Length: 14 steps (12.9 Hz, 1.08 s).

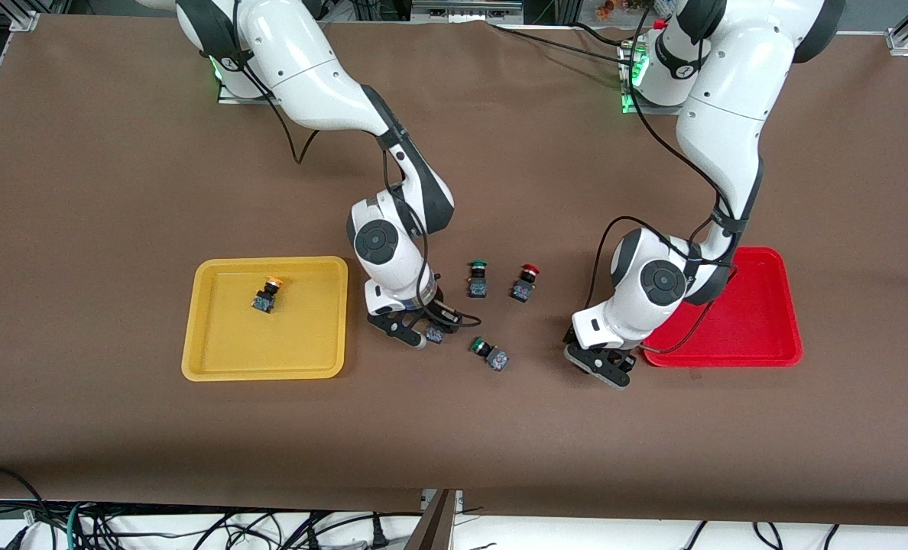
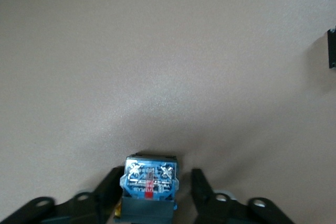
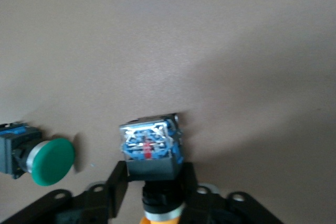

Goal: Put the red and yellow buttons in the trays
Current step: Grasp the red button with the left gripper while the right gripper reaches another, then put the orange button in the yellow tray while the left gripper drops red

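My right gripper (image 1: 416,336) (image 3: 152,171) is closing on a yellow-capped button (image 3: 149,142) (image 1: 434,334), low over the table beside the yellow tray (image 1: 301,336). Another yellow button (image 1: 267,294) lies in that tray. My left gripper (image 1: 607,368) (image 2: 157,177) is open, low at the table just off the red tray (image 1: 752,321). A button (image 2: 150,182) sits between its fingers, against one finger with a gap to the other; its cap is hidden. A red button (image 1: 525,283) stands on the table between the arms.
Two green-capped buttons sit between the trays, one (image 1: 478,278) beside the red button and one (image 1: 489,353) nearer the front camera, which also shows in the right wrist view (image 3: 51,161). The brown table cloth (image 1: 118,191) stretches wide around.
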{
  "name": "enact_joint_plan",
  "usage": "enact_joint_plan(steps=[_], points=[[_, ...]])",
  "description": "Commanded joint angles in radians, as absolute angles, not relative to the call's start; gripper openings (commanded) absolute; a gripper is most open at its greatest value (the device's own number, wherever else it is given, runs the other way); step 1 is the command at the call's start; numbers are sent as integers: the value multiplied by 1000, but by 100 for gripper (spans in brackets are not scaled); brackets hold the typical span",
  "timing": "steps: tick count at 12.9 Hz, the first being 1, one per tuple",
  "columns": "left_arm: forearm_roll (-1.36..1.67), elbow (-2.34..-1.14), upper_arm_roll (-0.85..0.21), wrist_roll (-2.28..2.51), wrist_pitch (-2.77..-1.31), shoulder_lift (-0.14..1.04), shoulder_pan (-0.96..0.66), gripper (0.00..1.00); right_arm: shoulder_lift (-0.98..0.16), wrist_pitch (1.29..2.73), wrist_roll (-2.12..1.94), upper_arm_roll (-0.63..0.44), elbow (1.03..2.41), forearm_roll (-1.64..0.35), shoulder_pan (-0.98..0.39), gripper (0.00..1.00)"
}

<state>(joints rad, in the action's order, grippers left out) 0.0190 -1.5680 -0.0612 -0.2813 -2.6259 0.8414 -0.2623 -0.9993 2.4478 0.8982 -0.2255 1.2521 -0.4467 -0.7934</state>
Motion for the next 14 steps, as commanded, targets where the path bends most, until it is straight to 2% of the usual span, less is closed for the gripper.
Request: enact_joint_plan(steps=[1,4,6,9,11,13,14], points=[[41,-1566,-61,-301,-2609,825,-284,0,-947,2306,881,-255,1236,-430,-764,15],[48,-1595,-60,-298,-2431,717,-270,0,-855,2139,749,-256,1241,-428,-683,15],[35,-1586,-45,-305,-2268,667,-239,0,-784,2018,628,-303,1313,-426,-655,15],[32,-1589,-40,-386,-2134,655,-141,0,-675,2035,450,-370,1539,-428,-655,17],[32,-1595,-38,-464,-2126,660,-106,0,-618,2142,420,-373,1700,-428,-655,21],[32,-1603,-37,-511,-2126,686,-57,0,-595,2247,416,-370,1807,-430,-655,38],[32,-1603,-38,-543,-2126,701,-22,0,-597,2259,413,-370,1813,-430,-657,67]])
